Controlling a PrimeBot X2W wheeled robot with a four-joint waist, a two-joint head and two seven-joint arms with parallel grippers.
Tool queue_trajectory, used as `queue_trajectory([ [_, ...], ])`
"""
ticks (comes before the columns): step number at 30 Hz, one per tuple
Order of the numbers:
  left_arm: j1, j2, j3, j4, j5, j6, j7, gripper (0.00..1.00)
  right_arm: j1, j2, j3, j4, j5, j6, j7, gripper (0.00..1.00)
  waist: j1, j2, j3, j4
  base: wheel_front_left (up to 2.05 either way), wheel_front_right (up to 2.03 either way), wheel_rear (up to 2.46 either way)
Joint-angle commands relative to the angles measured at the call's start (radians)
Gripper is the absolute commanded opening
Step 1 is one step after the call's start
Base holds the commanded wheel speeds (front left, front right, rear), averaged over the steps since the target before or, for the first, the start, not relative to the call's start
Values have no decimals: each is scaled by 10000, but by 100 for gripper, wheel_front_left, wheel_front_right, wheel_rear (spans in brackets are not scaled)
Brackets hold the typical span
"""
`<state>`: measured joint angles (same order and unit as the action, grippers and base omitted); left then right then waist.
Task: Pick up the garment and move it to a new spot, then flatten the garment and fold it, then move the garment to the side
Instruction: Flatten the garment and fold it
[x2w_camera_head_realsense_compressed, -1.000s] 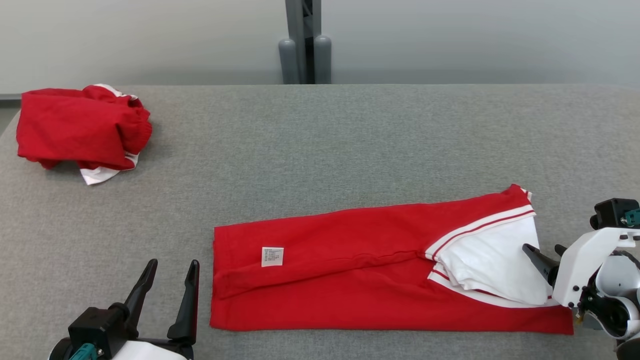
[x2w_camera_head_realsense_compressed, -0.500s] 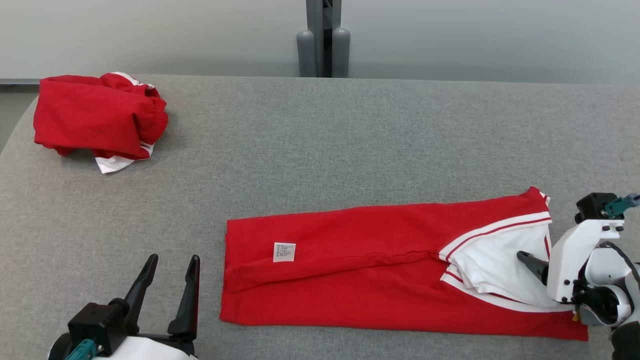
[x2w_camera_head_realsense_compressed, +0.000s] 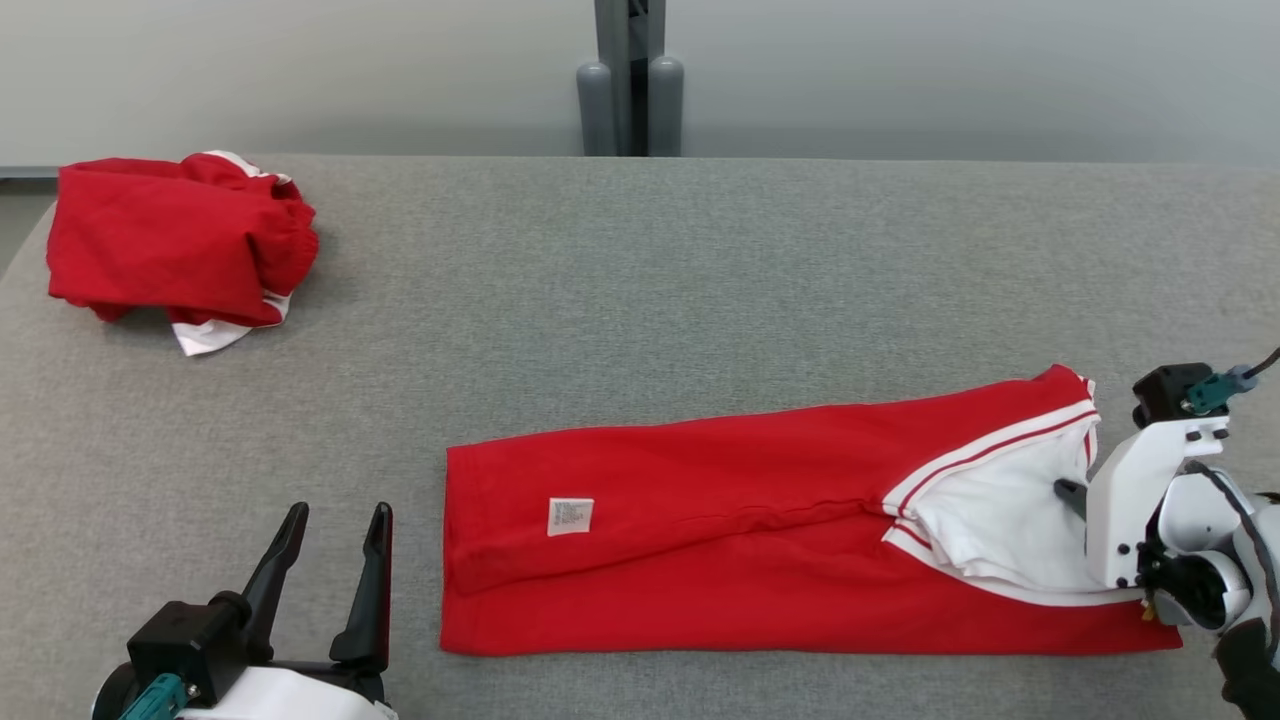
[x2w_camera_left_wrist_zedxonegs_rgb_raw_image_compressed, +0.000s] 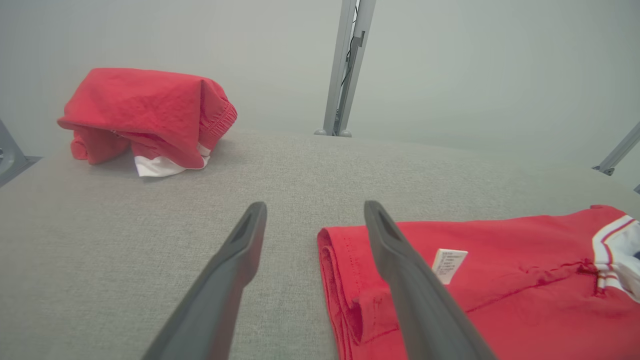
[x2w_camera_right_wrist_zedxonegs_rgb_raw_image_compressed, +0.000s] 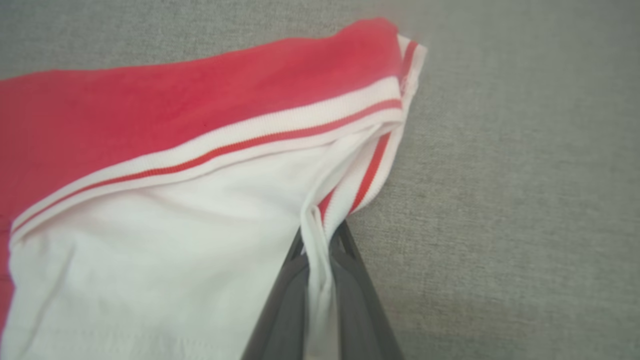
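On the grey fabric-covered table (x2w_camera_head_realsense_compressed: 700, 280), the garment (x2w_camera_head_realsense_compressed: 720, 560) lies flat from near centre to near right. It forms a long folded red strip, with its length running left to right. Its right end carries a white panel (x2w_camera_head_realsense_compressed: 990, 520) bordered by white-and-red striped trim (x2w_camera_head_realsense_compressed: 985, 452).

A second red garment (x2w_camera_head_realsense_compressed: 170, 240) sits bunched at the far left corner, well apart from the strip. A white edge shows beneath it.

A grey post (x2w_camera_head_realsense_compressed: 630, 80) stands behind the table's far edge, near the middle.

The left gripper (x2w_camera_head_realsense_compressed: 339, 512) is at the near left, just beside the strip's left end. Its two fingers are spread wide and hold nothing.

The right gripper (x2w_camera_right_wrist_zedxonegs_rgb_raw_image_compressed: 320, 245) is at the strip's right end. In the right wrist view its fingers are pressed together on a pinched fold of the white edge, just beside the striped trim.

A small white label (x2w_camera_head_realsense_compressed: 570, 516) lies on the red cloth near the strip's left end.
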<state>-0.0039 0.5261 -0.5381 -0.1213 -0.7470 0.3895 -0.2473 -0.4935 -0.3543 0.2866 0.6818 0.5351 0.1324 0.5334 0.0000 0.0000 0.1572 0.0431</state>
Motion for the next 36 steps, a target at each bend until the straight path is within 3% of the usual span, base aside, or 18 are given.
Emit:
queue_trajectory([
  [1, -7, 14, 47, -2, 16, -10, -56, 100, -127, -212, -69, 86, -158, -30, -99, 0, 0, 0, -34, -131, 0, 0, 0],
  [15, -25, -213, 193, -132, 261, -106, -141, 100, -592, -1001, -416, -761, -930, -25, -91, 0, 0, 0, -106, -1394, 0, 0, 0],
  [22, -199, -331, 215, -38, 330, -186, -159, 100, -420, -764, -732, -1394, -994, -19, 84, 0, 0, 0, -15, -1806, 0, 0, 0],
  [36, -152, -508, 217, 150, 324, -335, -173, 100, 17, -515, 592, -4544, -472, -18, 908, 0, 0, 0, -335, -1849, 0, 0, 0],
])
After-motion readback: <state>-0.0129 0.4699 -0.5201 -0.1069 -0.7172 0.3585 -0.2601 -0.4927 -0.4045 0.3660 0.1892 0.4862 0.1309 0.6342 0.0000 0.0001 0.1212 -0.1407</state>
